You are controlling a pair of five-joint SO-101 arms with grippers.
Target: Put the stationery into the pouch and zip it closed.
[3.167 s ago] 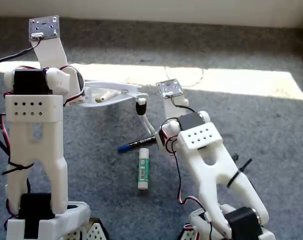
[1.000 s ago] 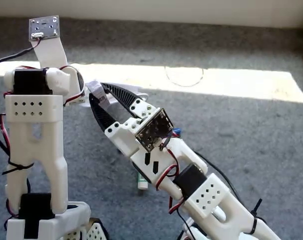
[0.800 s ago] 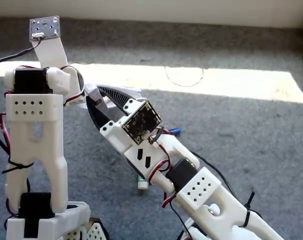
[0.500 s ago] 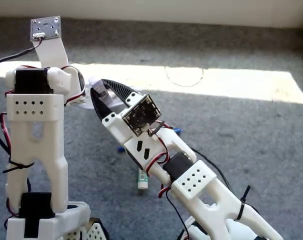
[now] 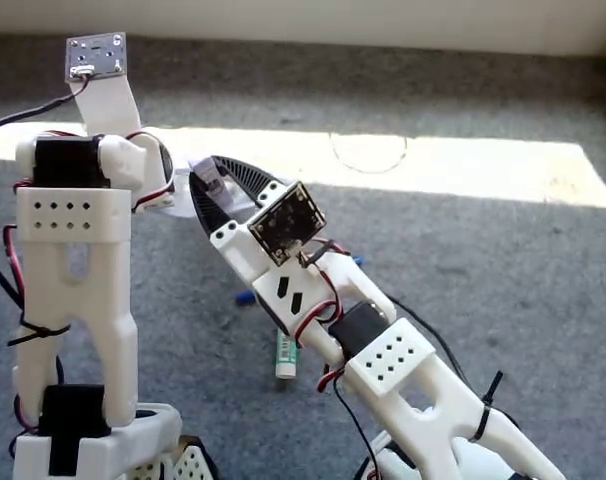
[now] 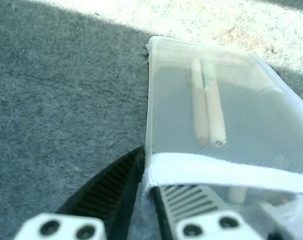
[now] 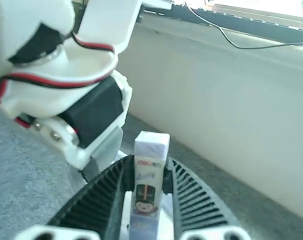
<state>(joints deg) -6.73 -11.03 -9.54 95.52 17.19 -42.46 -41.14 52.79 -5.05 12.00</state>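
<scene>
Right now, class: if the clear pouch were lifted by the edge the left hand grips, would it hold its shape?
Probably not: the pouch is thin, see-through material pinched by the left hand at one edge, so it would likely sag. It seems light; two slim sticks lie inside and may slide if it tilts.

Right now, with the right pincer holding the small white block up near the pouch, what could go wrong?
1. The white block stands in the right pincer with its top end past the tips; it may tilt or slip on release.
2. The left pincer grips the pouch only at its white band, near one corner; a nudge might fold the opening shut.
3. The left arm sits close ahead of the right pincer, so a bump seems possible.
</scene>
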